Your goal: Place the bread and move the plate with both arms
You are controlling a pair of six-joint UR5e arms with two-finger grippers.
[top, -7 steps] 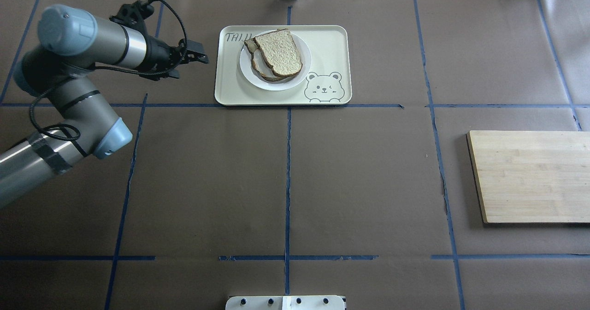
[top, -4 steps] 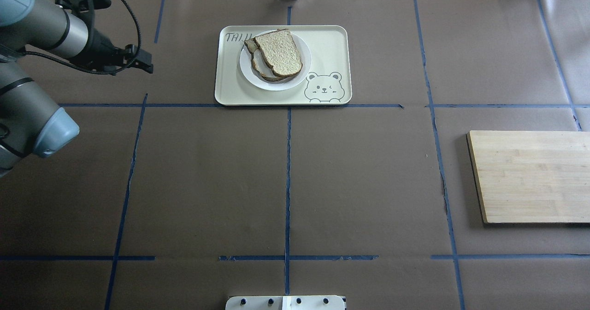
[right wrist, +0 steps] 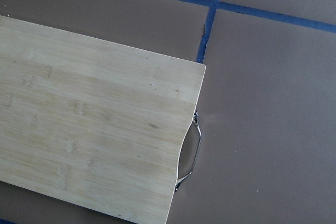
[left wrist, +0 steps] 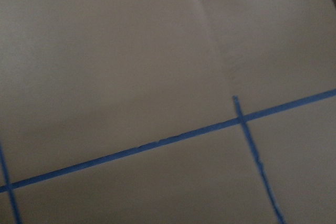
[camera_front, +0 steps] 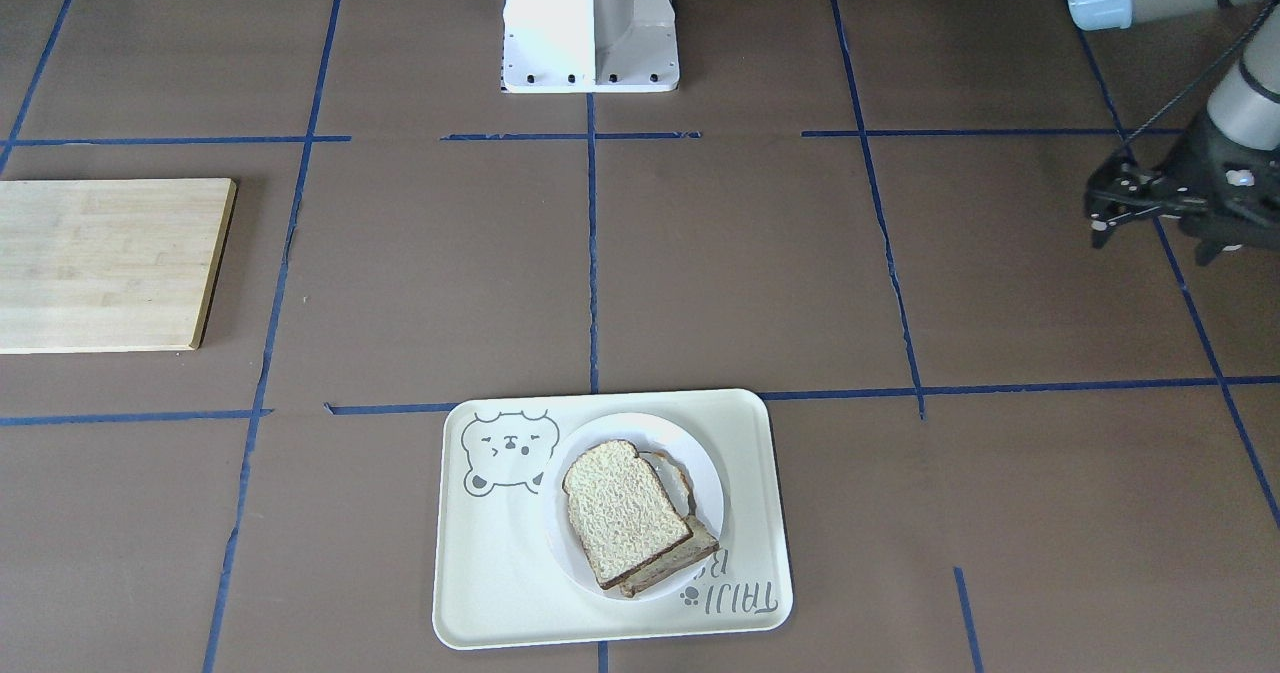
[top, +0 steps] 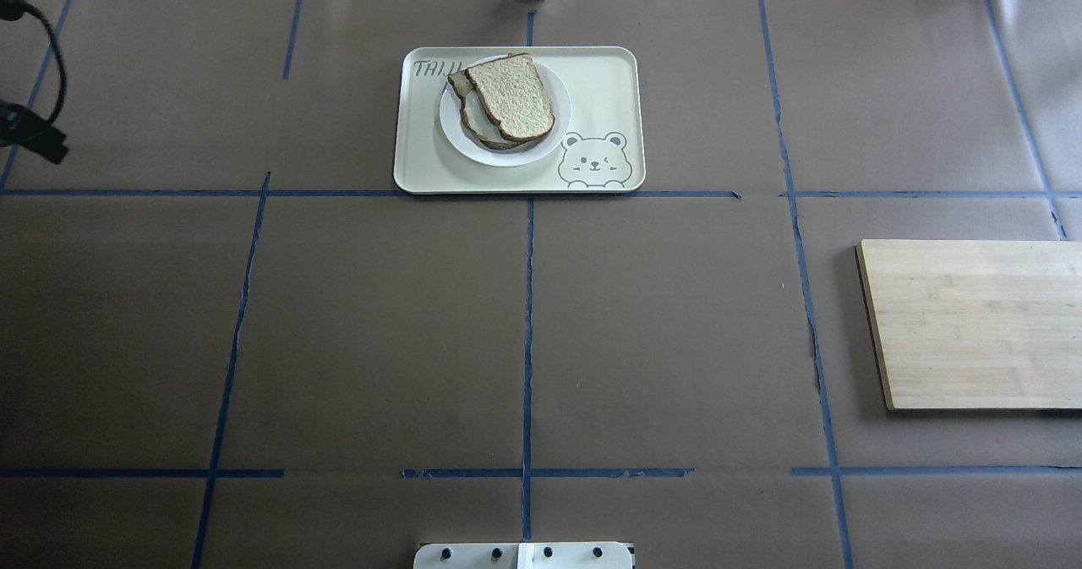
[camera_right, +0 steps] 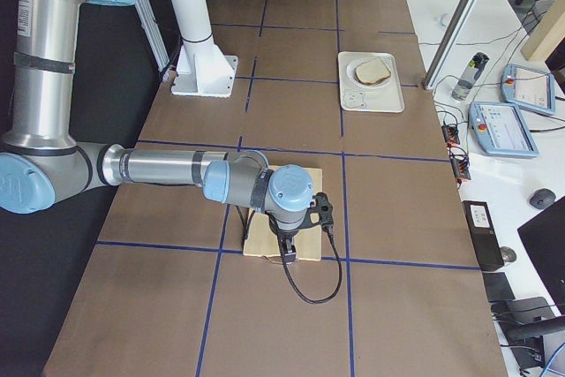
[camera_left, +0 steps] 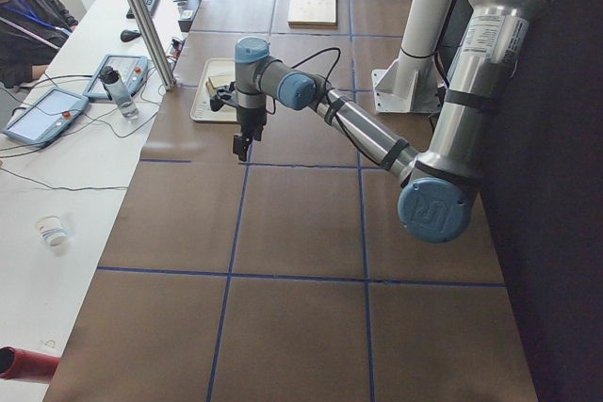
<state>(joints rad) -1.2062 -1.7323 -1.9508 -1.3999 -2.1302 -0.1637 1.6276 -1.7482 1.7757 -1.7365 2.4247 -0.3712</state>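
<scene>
— Checking the log: where does the bread sit?

— You will find the bread (top: 511,95) lying flat on the plate (top: 554,134), on top of a second slice (top: 459,85) whose crust shows along one side. The plate rests inside the tray (top: 600,87), in the half away from the bear drawing. The tray sits at the table's (top: 380,324) far edge, on your side, about midway along it.

— Left gripper?

— The left gripper (camera_front: 1150,215) hangs over the table's left end, fingers pointing down, above bare brown paper. It is well apart from the tray. Its jaws stand apart with nothing between them. Its wrist camera shows you only blurred paper, blue tape lines (left wrist: 157,142) and a sliver of the tray's edge.

— Right gripper?

— The right gripper (camera_right: 290,249) hovers over the cutting board (top: 972,324) at the table's right end. You see it only from the right-end camera, so I cannot tell whether it is parted or clenched. Its wrist camera looks down on one corner of the board and on the metal handle (right wrist: 191,150) at its short edge.

— Anything else?

— The white pedestal (camera_front: 590,13) stands at the table's near edge, on the robot's side, across from the tray.
</scene>
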